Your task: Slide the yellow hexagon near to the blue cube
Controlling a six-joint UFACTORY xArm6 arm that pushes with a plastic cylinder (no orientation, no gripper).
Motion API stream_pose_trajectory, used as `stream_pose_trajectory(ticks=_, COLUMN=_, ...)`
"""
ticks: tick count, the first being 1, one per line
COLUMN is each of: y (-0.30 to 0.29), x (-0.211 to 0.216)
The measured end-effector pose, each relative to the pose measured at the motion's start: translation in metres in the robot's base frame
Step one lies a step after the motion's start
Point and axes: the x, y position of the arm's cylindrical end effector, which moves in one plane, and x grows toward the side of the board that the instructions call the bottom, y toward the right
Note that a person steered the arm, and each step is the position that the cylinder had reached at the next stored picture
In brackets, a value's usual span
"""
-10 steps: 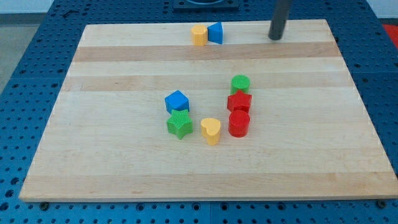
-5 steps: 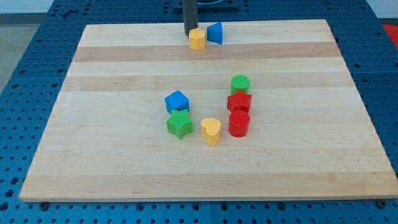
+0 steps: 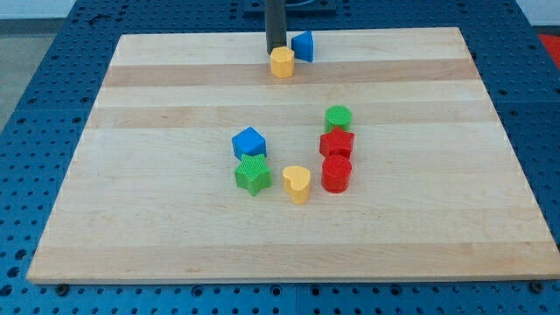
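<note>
The yellow hexagon lies near the view's top, on the wooden board. My tip rests right at the hexagon's upper left edge, touching it or nearly so. The blue cube sits at mid board, well below the hexagon and a little to its left. The dark rod rises from the tip out of the view's top.
A blue triangular block sits just up-right of the hexagon. A green star touches the cube's lower side. A yellow heart, a red cylinder, a red star and a green cylinder stand to the cube's right.
My tip swept from the view's top right leftwards to behind the yellow hexagon, then pushed it slightly down and right, away from the blue triangular block.
</note>
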Motion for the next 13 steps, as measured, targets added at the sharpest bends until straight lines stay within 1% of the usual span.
stream_pose_trajectory(ticks=1, y=0.022, x=-0.007)
stream_pose_trajectory(ticks=2, y=0.025, x=-0.007)
stream_pose_trajectory(ticks=3, y=0.021, x=0.007)
stream_pose_trajectory(ticks=5, y=-0.021, x=0.061)
stream_pose_trajectory(ticks=6, y=-0.014, x=0.066)
stream_pose_trajectory(ticks=7, y=0.019, x=0.06)
stream_pose_trajectory(ticks=8, y=0.04, x=0.066)
stream_pose_trajectory(ticks=9, y=0.006, x=0.086)
stream_pose_trajectory(ticks=10, y=-0.017, x=0.093)
stream_pose_trajectory(ticks=13, y=-0.026, x=0.104)
